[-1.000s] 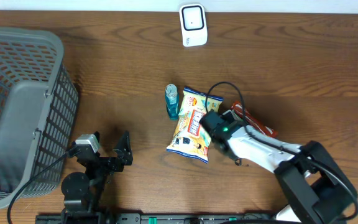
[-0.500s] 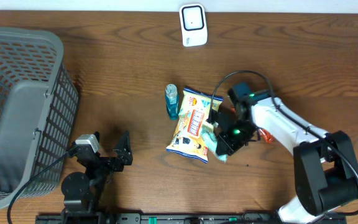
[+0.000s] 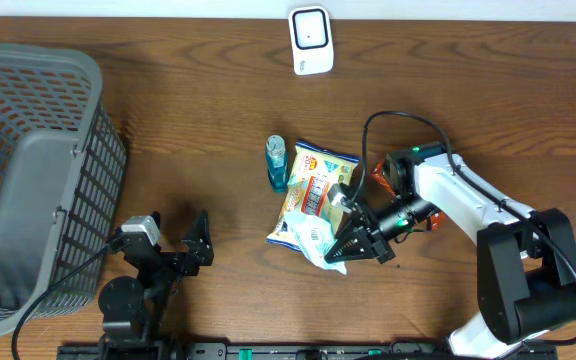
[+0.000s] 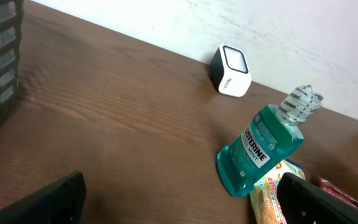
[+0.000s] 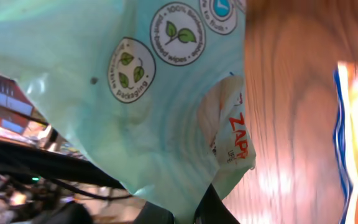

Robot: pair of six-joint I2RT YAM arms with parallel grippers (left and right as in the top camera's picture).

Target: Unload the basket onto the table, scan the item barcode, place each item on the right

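Mint-green packet (image 3: 330, 252) hangs pinched by its edge in the right pincer (image 3: 353, 243), just off the near corner of the yellow snack bag (image 3: 313, 190). Bare table (image 3: 198, 110) runs wide up to the white scanner (image 3: 311, 40) at the far edge. A grey basket (image 3: 48, 58) fills the left edge. The left pincer (image 3: 173, 245) rests spread. A second ago the right pincer lay low over the bag; it has since swung nearer, packet lifted.

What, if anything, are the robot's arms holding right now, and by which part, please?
The right fingers pinch a pale teal plastic wipes packet by its crumpled edge; the left fingers, open, hold nothing.
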